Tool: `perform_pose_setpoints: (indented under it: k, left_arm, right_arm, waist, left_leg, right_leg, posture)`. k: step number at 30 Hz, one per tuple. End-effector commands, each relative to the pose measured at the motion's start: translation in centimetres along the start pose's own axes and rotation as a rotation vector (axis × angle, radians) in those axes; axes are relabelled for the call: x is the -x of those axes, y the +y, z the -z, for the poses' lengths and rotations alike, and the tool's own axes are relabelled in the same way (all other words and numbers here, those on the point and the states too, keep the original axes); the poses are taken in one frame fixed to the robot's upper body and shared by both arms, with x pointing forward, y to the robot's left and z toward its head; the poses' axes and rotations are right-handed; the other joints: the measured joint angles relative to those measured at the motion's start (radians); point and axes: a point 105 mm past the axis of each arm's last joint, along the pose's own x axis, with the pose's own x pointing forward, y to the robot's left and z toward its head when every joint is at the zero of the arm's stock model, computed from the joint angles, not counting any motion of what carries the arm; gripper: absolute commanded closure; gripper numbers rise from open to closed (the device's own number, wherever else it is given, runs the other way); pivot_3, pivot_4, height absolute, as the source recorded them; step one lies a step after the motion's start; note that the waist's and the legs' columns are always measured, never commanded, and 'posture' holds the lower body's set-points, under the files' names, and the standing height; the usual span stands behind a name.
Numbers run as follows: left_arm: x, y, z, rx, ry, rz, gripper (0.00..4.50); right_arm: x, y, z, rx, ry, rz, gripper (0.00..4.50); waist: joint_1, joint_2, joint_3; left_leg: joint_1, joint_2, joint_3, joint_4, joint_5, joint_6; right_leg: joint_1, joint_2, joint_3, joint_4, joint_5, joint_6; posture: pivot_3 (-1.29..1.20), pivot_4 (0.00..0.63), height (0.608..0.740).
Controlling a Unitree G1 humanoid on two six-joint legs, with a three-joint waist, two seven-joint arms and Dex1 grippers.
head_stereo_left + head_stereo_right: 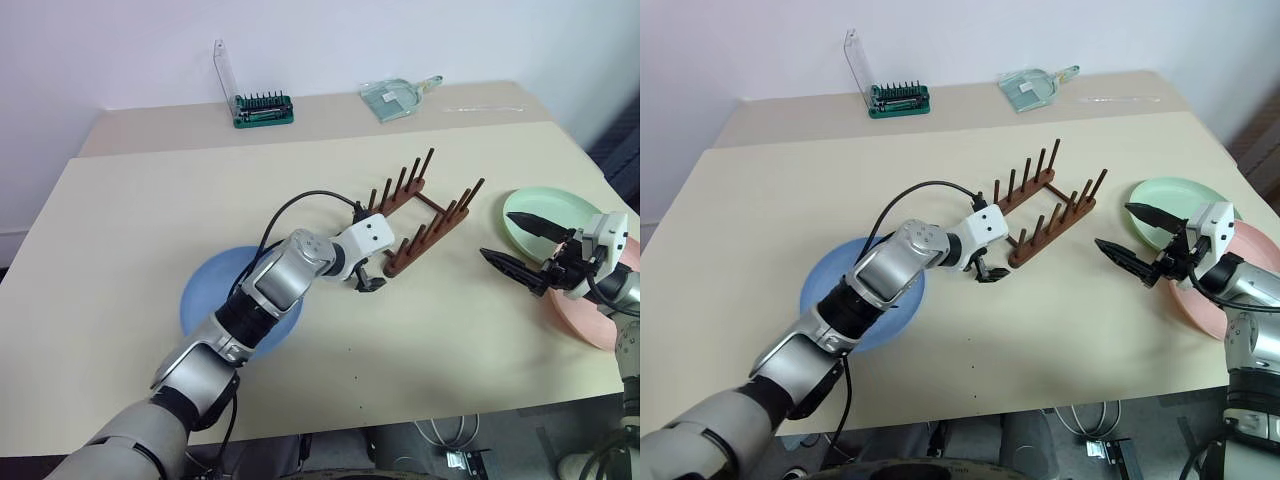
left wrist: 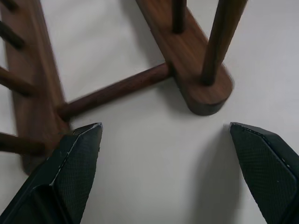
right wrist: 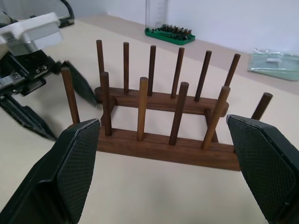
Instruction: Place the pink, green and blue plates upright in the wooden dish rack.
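Head views: we log the wooden dish rack [image 1: 420, 212] mid-worktop [image 1: 120, 260], empty, long axis running away and rightward. Left tool [image 1: 367, 280], fingers apart, sits at its near end; blue plate [image 1: 205, 290] lies flat under that arm. Right tool [image 1: 520, 245], fingers apart, hovers right of the rack, nearer the green plate [image 1: 560, 208] and pink plate [image 1: 590, 320], both flat.

Left wrist view: rail end and crossbar just ahead.

Right wrist view: rack broadside between the fingers; pale wall behind.
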Motion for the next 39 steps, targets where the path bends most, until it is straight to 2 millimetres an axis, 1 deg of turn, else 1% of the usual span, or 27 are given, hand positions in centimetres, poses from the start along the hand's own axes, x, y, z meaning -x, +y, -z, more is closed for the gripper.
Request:
perform_pose_setpoints:
  k: [1, 4, 9, 11, 15, 18, 23, 26, 28, 29, 31, 32, 35, 39]
  left_arm:
    - [-0.1, 0.6, -1.3, -0.018, -0.022, -0.049, 0.00]
    - [-0.4, 0.0, -1.4, 0.011, -0.019, -0.025, 0.00]
    - [-1.0, -0.3, -1.6, 0.081, -0.013, -0.046, 0.00]
    - [-1.2, -0.6, -1.5, 0.146, -0.009, -0.039, 0.00]
    - [-1.4, -0.9, -1.6, 0.135, -0.008, -0.058, 0.00]
    - [-1.5, -0.7, -1.7, 0.132, -0.016, -0.071, 0.00]
    - [-2.1, -0.6, -1.8, 0.100, -0.017, -0.091, 0.00]
    - [-2.4, -1.0, -1.6, 0.136, -0.017, -0.079, 0.00]
    - [-2.6, -1.4, -1.4, 0.152, -0.013, -0.068, 0.54]
    - [-2.6, -1.5, -1.3, 0.156, -0.012, -0.066, 0.89]
    - [-2.7, -1.3, -1.3, 0.164, -0.016, -0.082, 1.78]
    - [-2.7, -1.3, -1.4, 0.166, -0.018, -0.086, 2.39]
    - [-2.5, -0.9, -1.5, 0.179, -0.024, -0.097, 3.76]
    - [-2.3, -0.4, -1.4, 0.200, -0.033, -0.114, 3.75]
  right_arm:
    - [0.6, -0.5, -1.3, 0.049, -0.030, 0.021, 0.09]
    - [0.7, -0.4, -1.2, 0.049, -0.029, 0.022, 0.09]
    - [0.8, -0.4, -1.2, 0.046, -0.028, 0.024, 0.09]
    - [0.8, -0.3, -1.1, 0.044, -0.025, 0.023, 0.09]
    - [1.5, 0.5, -0.3, 0.015, 0.028, -0.028, 0.09]
    - [2.1, 0.4, 0.2, 0.023, 0.078, -0.032, 0.09]
    - [2.1, 0.4, 0.0, 0.020, 0.062, -0.021, 0.09]
    - [2.1, 0.5, -0.1, 0.019, 0.055, -0.018, 0.09]
    - [2.1, 0.5, -0.1, 0.019, 0.054, -0.016, 0.06]
    - [2.1, 0.5, -0.1, 0.019, 0.055, -0.015, 0.06]
    - [2.2, 0.5, -0.1, 0.019, 0.057, -0.012, 0.06]
    - [2.2, 0.5, -0.1, 0.019, 0.057, -0.011, 0.06]
    - [2.3, 0.4, -0.2, 0.018, 0.058, -0.008, 0.06]
    - [2.2, 0.4, -0.2, 0.019, 0.056, -0.007, 0.06]
  waist:
    - [-0.002, 0.000, 0.000]
    - [-0.002, 0.000, 0.000]
    - [-0.002, 0.000, 0.000]
    - [0.000, 0.000, 0.000]
    - [0.000, 0.000, 0.000]
    - [-0.002, 0.000, 0.000]
    - [-0.002, 0.000, 0.000]
    - [0.003, 0.000, 0.000]
    - [0.007, 0.000, 0.000]
    - [0.012, 0.000, 0.000]
    - [0.019, 0.000, 0.000]
    - [0.022, 0.000, 0.000]
    - [0.023, 0.000, 0.000]
    - [0.022, 0.000, 0.000]
  left_leg:
    - [0.000, 0.000, 0.000, 0.000, 0.000, 0.000]
    - [0.000, 0.000, 0.000, 0.000, 0.000, 0.000]
    - [0.000, 0.000, 0.000, 0.000, 0.000, 0.000]
    - [0.000, 0.000, 0.000, 0.000, 0.000, 0.000]
    - [0.000, 0.000, 0.000, 0.000, 0.000, 0.000]
    - [0.000, 0.000, 0.001, 0.000, 0.000, 0.000]
    - [0.001, 0.000, 0.001, 0.000, 0.000, 0.000]
    - [0.000, 0.000, 0.002, 0.001, 0.000, 0.000]
    - [0.000, 0.000, 0.002, 0.001, 0.000, 0.000]
    - [0.000, 0.000, 0.002, 0.001, 0.000, 0.000]
    - [0.001, 0.000, 0.002, 0.001, 0.000, 0.000]
    - [0.001, 0.000, 0.003, 0.001, 0.000, 0.000]
    - [0.001, 0.000, 0.003, 0.001, 0.000, 0.000]
    - [0.001, 0.000, 0.003, 0.002, 0.000, 0.000]
  right_leg:
    - [0.000, 0.000, 0.000, 0.000, 0.000, 0.000]
    - [0.000, 0.000, 0.000, 0.000, 0.000, 0.000]
    - [0.000, 0.000, 0.000, 0.000, 0.000, 0.000]
    - [0.000, 0.000, 0.000, 0.000, 0.000, 0.000]
    - [0.000, 0.000, 0.000, 0.000, 0.000, 0.000]
    - [0.000, 0.000, 0.001, 0.000, 0.000, 0.000]
    - [0.000, 0.000, 0.001, 0.000, 0.000, 0.000]
    - [0.000, 0.000, 0.001, 0.000, 0.000, 0.001]
    - [0.000, 0.000, 0.002, 0.000, 0.001, 0.001]
    - [0.000, 0.000, 0.002, 0.000, 0.001, 0.001]
    - [0.000, 0.000, 0.002, 0.000, 0.001, 0.001]
    - [0.000, 0.000, 0.002, 0.000, 0.001, 0.001]
    - [0.000, 0.000, 0.003, 0.000, 0.001, 0.001]
    - [0.000, 0.000, 0.003, 0.000, 0.001, 0.001]
  posture:
    - [0.00, 0.150, 0.740]
    - [0.00, 0.150, 0.740]
    - [0.00, 0.150, 0.740]
    - [0.00, 0.150, 0.740]
    - [0.00, 0.150, 0.740]
    - [0.00, 0.150, 0.740]
    - [0.00, 0.150, 0.740]
    - [0.00, 0.150, 0.740]
    - [0.00, 0.150, 0.740]
    - [0.00, 0.150, 0.740]
    - [0.00, 0.150, 0.740]
    - [0.00, 0.150, 0.740]
    - [0.00, 0.150, 0.740]
    - [0.00, 0.150, 0.740]
